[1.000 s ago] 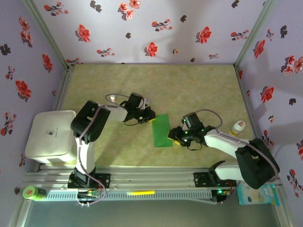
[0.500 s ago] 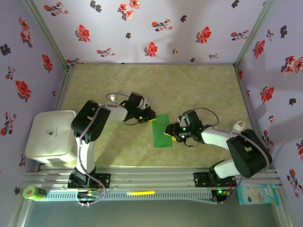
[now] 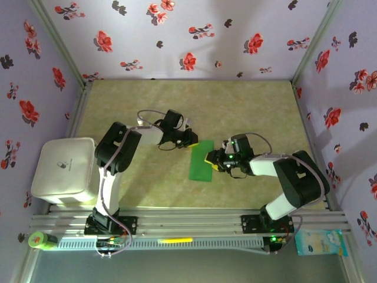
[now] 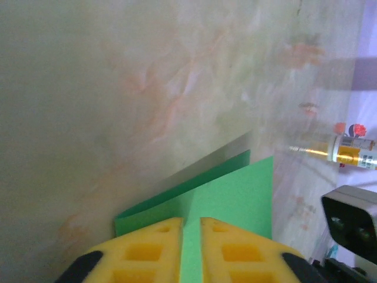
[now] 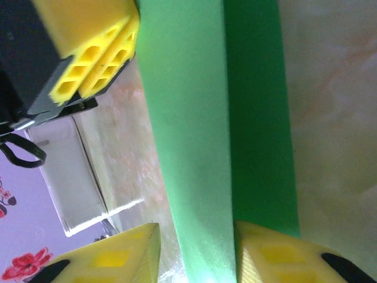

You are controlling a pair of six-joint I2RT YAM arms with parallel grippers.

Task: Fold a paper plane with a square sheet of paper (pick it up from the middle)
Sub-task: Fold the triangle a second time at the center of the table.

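Green paper [image 3: 201, 160] folded into a narrow strip.

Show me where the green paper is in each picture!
Top external: the green paper lies mid-table, between the two arms' tips.
Left wrist: bottom middle, sticking out past the left gripper.
Right wrist: a wide strip running top to bottom through the centre.
Shared landmark: the yellow left gripper at the paper's edge, just left of the paper's top corner from above and top left in the right wrist view.
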